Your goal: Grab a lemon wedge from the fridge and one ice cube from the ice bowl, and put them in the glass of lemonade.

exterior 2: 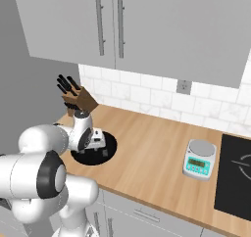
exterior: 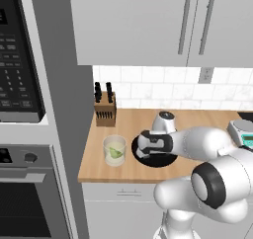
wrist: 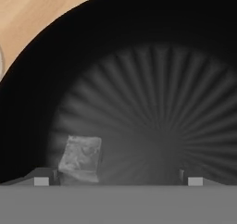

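Observation:
My gripper (wrist: 118, 179) hangs open, low inside the ice bowl (wrist: 152, 102), a shallow black dish with a ribbed floor. One ice cube (wrist: 81, 157) lies just inside the left fingertip (wrist: 41, 180); nothing is held. In the base views the gripper (exterior: 148, 151) (exterior 2: 95, 140) points down over the ice bowl (exterior: 165, 160) (exterior 2: 109, 150). The glass of lemonade (exterior: 114, 150) stands just left of the bowl, and a yellow-green lemon wedge (exterior: 116, 153) shows inside it. The fridge is out of view.
A knife block (exterior: 105, 110) (exterior 2: 80, 101) stands against the tiled wall behind the glass. A grey scale (exterior 2: 200, 159) and a black cooktop (exterior 2: 235, 177) lie to the right on the wooden counter (exterior 2: 152, 148). A microwave (exterior: 17, 70) and oven column rise on the left.

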